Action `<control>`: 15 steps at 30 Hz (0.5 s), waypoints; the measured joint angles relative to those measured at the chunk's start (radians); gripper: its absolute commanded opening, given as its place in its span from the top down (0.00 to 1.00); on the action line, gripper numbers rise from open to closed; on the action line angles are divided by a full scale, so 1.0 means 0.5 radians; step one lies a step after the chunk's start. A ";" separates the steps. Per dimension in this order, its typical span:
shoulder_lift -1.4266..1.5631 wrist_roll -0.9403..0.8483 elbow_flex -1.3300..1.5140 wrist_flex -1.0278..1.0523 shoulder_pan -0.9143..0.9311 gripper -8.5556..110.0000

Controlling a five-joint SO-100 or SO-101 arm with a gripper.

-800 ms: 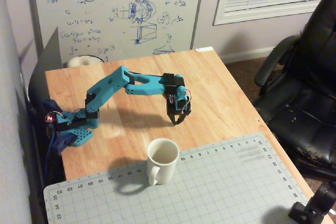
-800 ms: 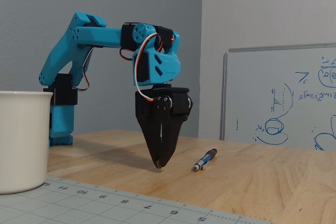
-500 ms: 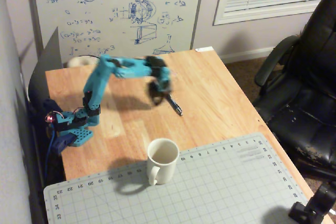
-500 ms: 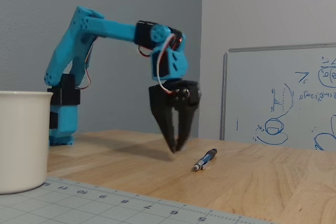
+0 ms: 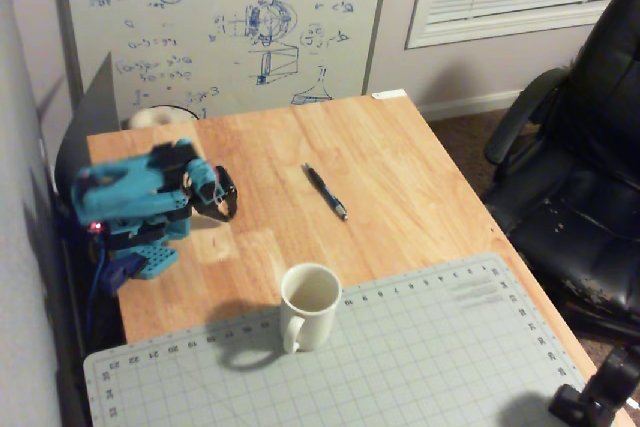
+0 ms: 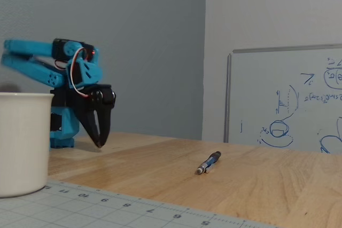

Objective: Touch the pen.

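A: Start at the bottom of your high fixed view. What sits nearest?

B: You have the grey cutting mat (image 5: 420, 347) filling the lower part of the frame, with the white mug (image 5: 309, 305) standing upright at its upper left edge, handle toward the lower left. In the low fixed view the mug (image 6: 24, 142) fills the lower left corner, again on the mat (image 6: 133, 206).

A: And beyond that?

B: The pen (image 5: 325, 191) lies flat on the bare wooden table (image 5: 400, 157), close to the centre of your high view, its length running diagonally from upper left to lower right. In the low view the pen (image 6: 208, 162) rests right of centre, its silvery tip toward the lower left. Nothing touches it.

A: Where is your arm?

B: At the left of both frames. The teal arm is folded low, and the gripper (image 5: 226, 209) points down close to the tabletop, well apart from the pen. In the low view the gripper (image 6: 99, 143) shows its dark fingers meeting at the tip (a narrow gap is visible between them), holding nothing.

A: Farthest back?

B: A whiteboard (image 5: 230, 17) with blue sketches stands in the upper part of your high view, and a black office chair (image 5: 580, 177) takes the right edge.
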 measured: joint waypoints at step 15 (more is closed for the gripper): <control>0.304 0.000 0.104 0.015 0.000 0.92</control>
